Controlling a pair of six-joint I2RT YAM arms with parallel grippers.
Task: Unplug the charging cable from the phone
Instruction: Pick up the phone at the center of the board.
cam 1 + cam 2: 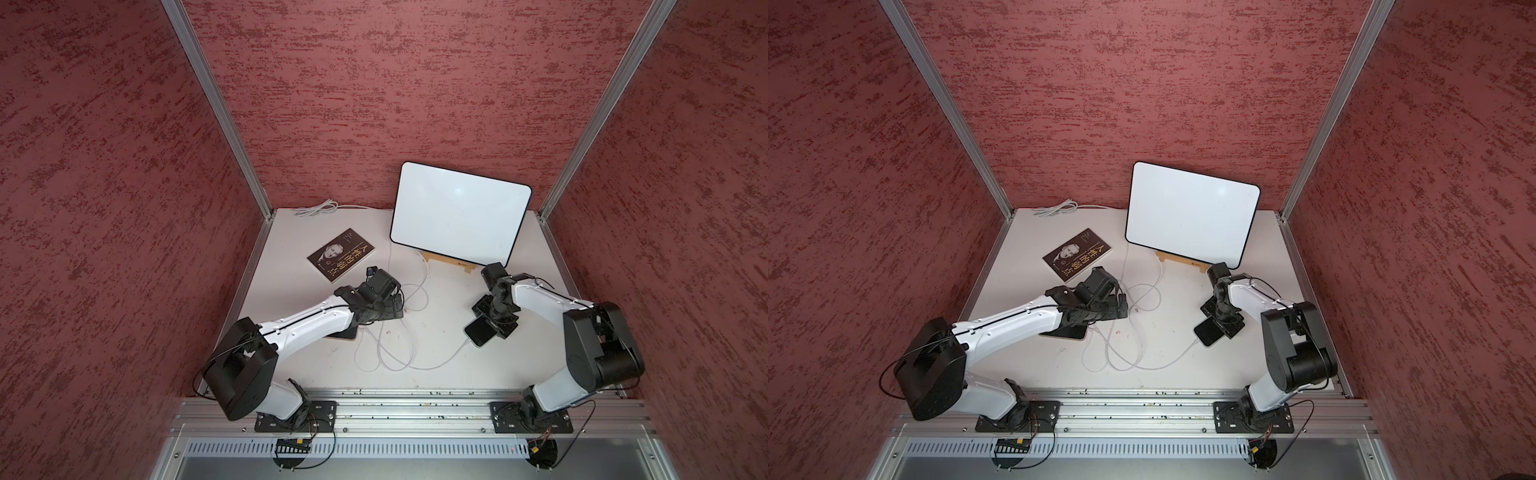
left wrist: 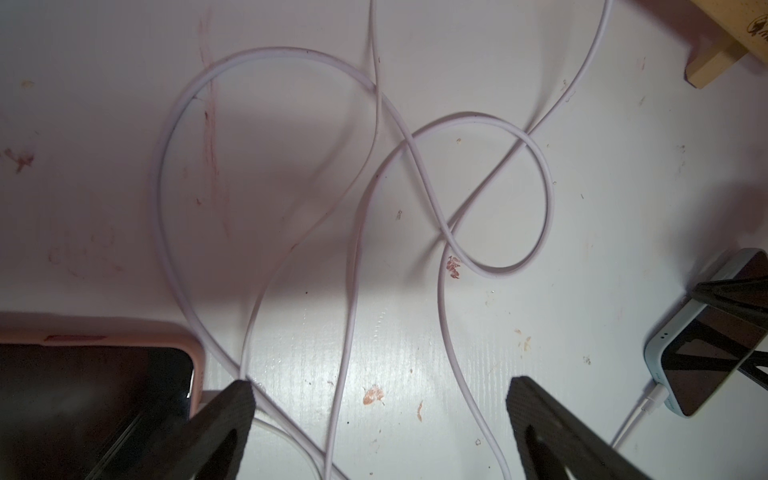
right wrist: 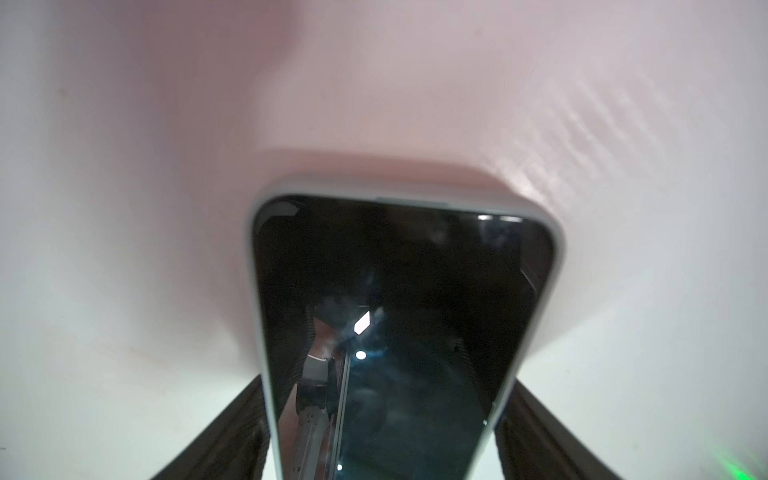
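The phone (image 1: 480,332), a glossy black slab in a pale blue, round-cornered case, lies flat on the right of the scuffed white desk (image 1: 498,370). The right gripper (image 3: 384,386) clamps it, with ribbed black fingers (image 3: 232,436) pressed to both long edges. A smooth white cable (image 2: 282,50) sits in its short end by a white plug (image 2: 654,392), then wanders off in loose, crossing loops. The left gripper (image 2: 380,380) is spread wide and low over those loops, holding nothing, beside a pink phone (image 2: 124,330).

Book (image 1: 340,255) cover: 人性的弱点 (large characters)
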